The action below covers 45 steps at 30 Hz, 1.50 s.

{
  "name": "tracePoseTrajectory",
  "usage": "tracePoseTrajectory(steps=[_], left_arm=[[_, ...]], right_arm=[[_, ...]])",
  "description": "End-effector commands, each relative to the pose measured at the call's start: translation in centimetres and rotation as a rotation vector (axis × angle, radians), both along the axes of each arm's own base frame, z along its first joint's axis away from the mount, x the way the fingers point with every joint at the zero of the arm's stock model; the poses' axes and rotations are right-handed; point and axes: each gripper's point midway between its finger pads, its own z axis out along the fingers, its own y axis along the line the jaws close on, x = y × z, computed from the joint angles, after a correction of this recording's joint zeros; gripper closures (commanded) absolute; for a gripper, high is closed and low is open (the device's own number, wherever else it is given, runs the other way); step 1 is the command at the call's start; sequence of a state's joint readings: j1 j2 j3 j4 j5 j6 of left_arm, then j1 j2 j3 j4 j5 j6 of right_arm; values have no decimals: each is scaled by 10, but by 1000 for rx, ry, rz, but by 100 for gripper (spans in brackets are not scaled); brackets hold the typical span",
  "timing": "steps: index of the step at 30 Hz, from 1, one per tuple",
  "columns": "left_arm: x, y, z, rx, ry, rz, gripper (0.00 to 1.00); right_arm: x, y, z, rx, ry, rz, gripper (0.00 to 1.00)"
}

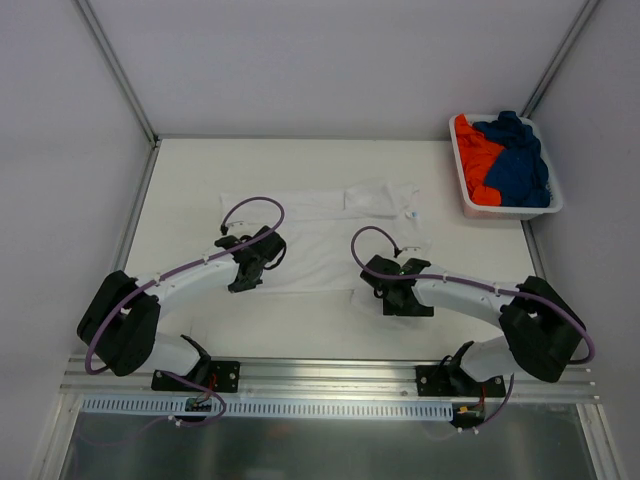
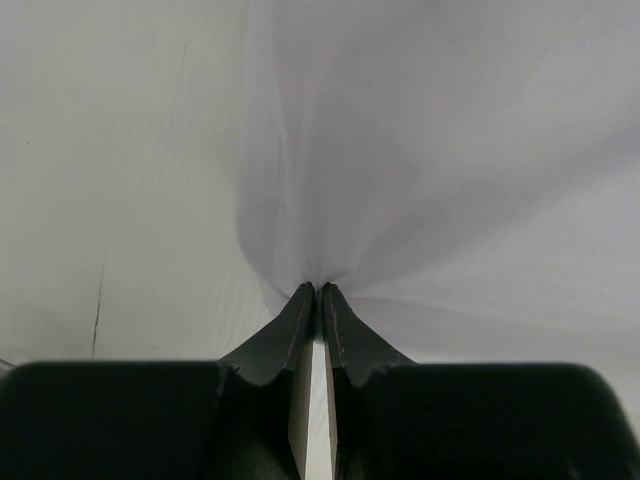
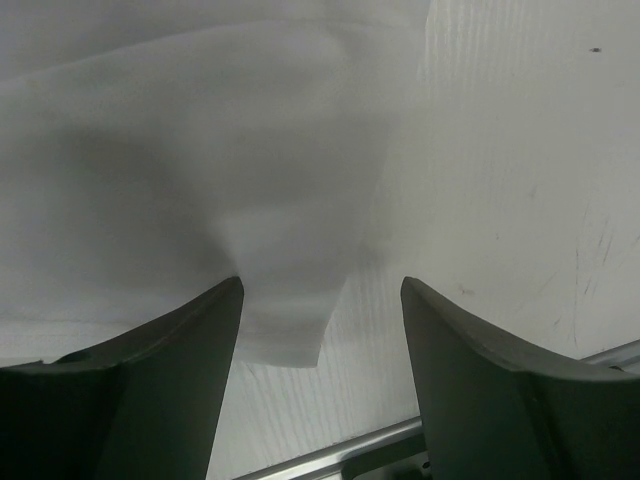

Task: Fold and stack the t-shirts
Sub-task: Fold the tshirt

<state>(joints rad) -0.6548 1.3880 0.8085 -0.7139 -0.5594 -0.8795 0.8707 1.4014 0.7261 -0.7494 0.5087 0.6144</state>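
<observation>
The white t-shirt [image 1: 320,235] lies spread on the white table, a tiny blue mark near its right edge. My left gripper [image 1: 243,277] is at the shirt's near left edge, shut on a pinch of the white cloth [image 2: 400,150], which puckers at the fingertips [image 2: 300,305]. My right gripper [image 1: 398,297] is open at the shirt's near right corner; that corner [image 3: 290,320] lies between the fingers [image 3: 190,340], nearer the left one. The orange t-shirt [image 1: 474,158] and the dark blue t-shirt [image 1: 518,160] lie bunched in the basket.
The white plastic basket [image 1: 553,205] stands at the back right of the table. A metal rail [image 1: 330,375] runs along the table's near edge, also showing in the right wrist view [image 3: 330,455]. White walls enclose the table on three sides.
</observation>
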Motion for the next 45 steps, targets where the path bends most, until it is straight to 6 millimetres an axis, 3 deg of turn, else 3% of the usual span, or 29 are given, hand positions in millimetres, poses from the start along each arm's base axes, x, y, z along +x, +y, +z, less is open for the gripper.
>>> tracePoseTrajectory(steps=[1, 6, 10, 16, 18, 21, 23, 24, 26, 28, 30, 41, 45], left_arm=[[-8, 11, -3, 48, 21, 7, 94], [-9, 13, -5, 58, 26, 8, 94], [-11, 13, -6, 60, 32, 9, 94], [-9, 13, -4, 59, 26, 5, 94], [-10, 13, -4, 59, 26, 3, 95], [-10, 13, -3, 55, 23, 0, 95], [-9, 13, -2, 57, 21, -1, 95], [-9, 13, -2, 57, 21, -1, 95], [-9, 13, -3, 60, 22, -1, 94], [-10, 13, -4, 58, 25, 0, 94], [-10, 14, -4, 56, 16, 11, 94], [-8, 12, 1, 40, -4, 12, 94], [-10, 14, 1, 41, -6, 11, 94]], right_arm=[[-3, 10, -10, 26, 16, -16, 30], [-4, 23, -19, 26, 37, 9, 28], [-7, 29, -25, 18, 46, 12, 34], [-15, 31, -33, 9, 57, 21, 73], [-17, 31, -35, 9, 62, 19, 76], [-22, 31, -41, 9, 73, 22, 77], [-26, 31, -44, 9, 80, 22, 72], [-29, 30, -45, 7, 78, 21, 63], [-30, 29, -45, 7, 66, 14, 55], [-31, 28, -45, 23, 38, -2, 40], [-29, 39, -43, 102, -5, 0, 36], [-28, 42, -62, 288, -120, -58, 38], [-30, 40, -65, 270, -107, -64, 54]])
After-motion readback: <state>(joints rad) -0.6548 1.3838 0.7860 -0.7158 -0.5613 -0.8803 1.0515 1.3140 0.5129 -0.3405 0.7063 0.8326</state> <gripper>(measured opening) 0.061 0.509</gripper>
